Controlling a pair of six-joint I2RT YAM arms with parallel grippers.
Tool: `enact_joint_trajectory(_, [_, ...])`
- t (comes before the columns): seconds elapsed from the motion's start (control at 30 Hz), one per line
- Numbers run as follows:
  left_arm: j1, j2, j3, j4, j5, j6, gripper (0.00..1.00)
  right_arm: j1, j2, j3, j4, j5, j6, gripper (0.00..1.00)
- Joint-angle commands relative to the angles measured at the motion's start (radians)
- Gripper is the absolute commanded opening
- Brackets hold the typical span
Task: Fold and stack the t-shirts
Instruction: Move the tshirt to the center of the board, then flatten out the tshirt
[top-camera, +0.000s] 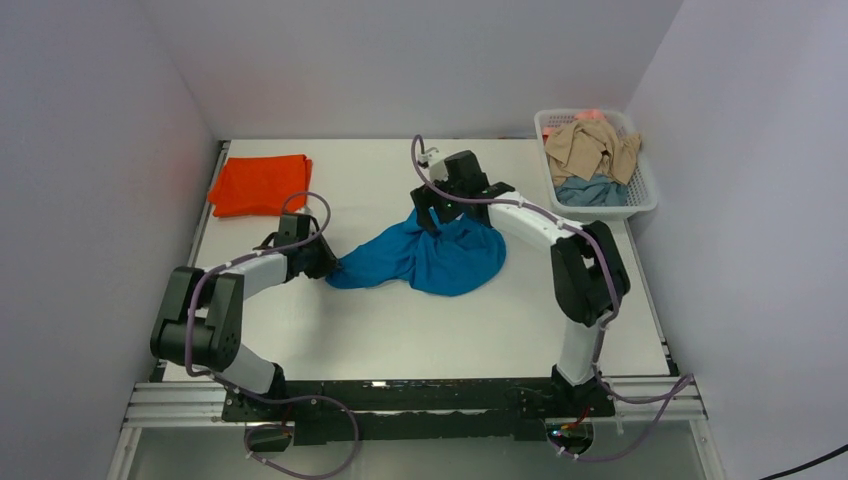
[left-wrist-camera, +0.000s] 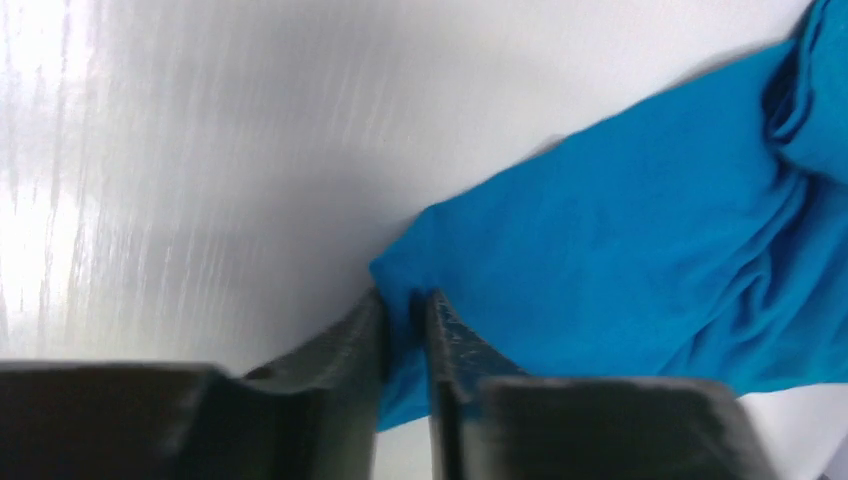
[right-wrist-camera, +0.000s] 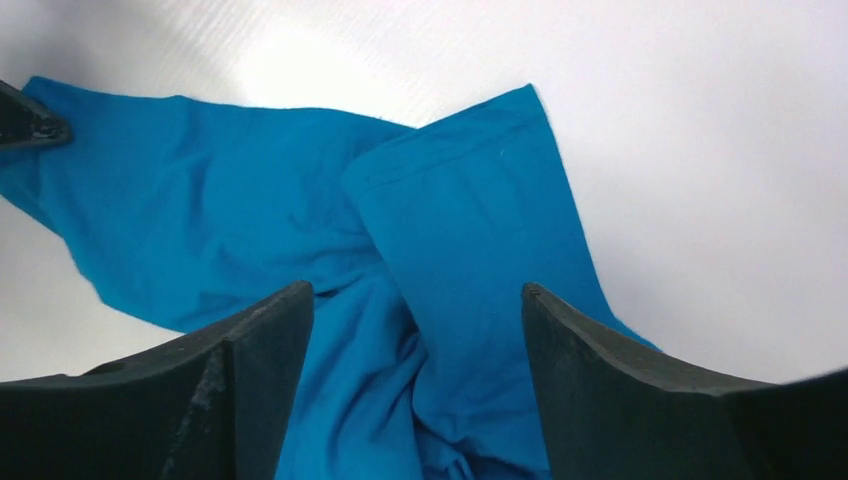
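Observation:
The teal-blue t-shirt (top-camera: 430, 257) lies crumpled at the middle of the white table. It also shows in the left wrist view (left-wrist-camera: 640, 240) and in the right wrist view (right-wrist-camera: 450, 230). My left gripper (top-camera: 328, 263) is shut on the shirt's left edge, with cloth pinched between its jaws (left-wrist-camera: 408, 310). My right gripper (top-camera: 432, 218) is open over the shirt's far right part, its jaws wide apart above the folds (right-wrist-camera: 415, 300). The orange-red t-shirt (top-camera: 259, 184) lies folded at the far left corner of the table.
A white basket (top-camera: 640, 195) stands at the far right, holding a beige garment (top-camera: 592, 147) and a dull grey-blue garment (top-camera: 591, 190). Walls close in the table on the left, back and right.

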Motion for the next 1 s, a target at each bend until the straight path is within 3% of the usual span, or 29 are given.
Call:
enact_joint_trajectory(0.0, [-0.003,0.062,-0.001,0.016,0.077,-0.002,0.03,-0.003,0.118,0.123,-0.078,-0.084,-0.057,0.75])
enact_joint_trajectory(0.2, [-0.008,0.032,-0.014,0.015,0.045,0.010,0.00,-0.002,0.212,0.177,-0.110,-0.078,-0.077,0.68])
enact_joint_trajectory(0.27, [-0.008,0.009,-0.022,0.020,0.037,0.011,0.00,-0.002,0.225,0.179,-0.097,-0.074,-0.071,0.61])
enact_joint_trajectory(0.4, [-0.012,-0.020,-0.026,0.016,0.023,0.017,0.00,-0.002,0.239,0.188,-0.061,-0.038,-0.035,0.35])
enact_joint_trajectory(0.73, [-0.026,-0.135,-0.024,-0.020,-0.057,0.039,0.00,-0.003,0.138,0.136,0.029,0.056,0.053,0.00])
enact_joint_trajectory(0.97, [-0.035,-0.358,0.034,-0.066,-0.136,0.064,0.00,-0.004,-0.126,0.011,0.031,0.008,0.029,0.00])
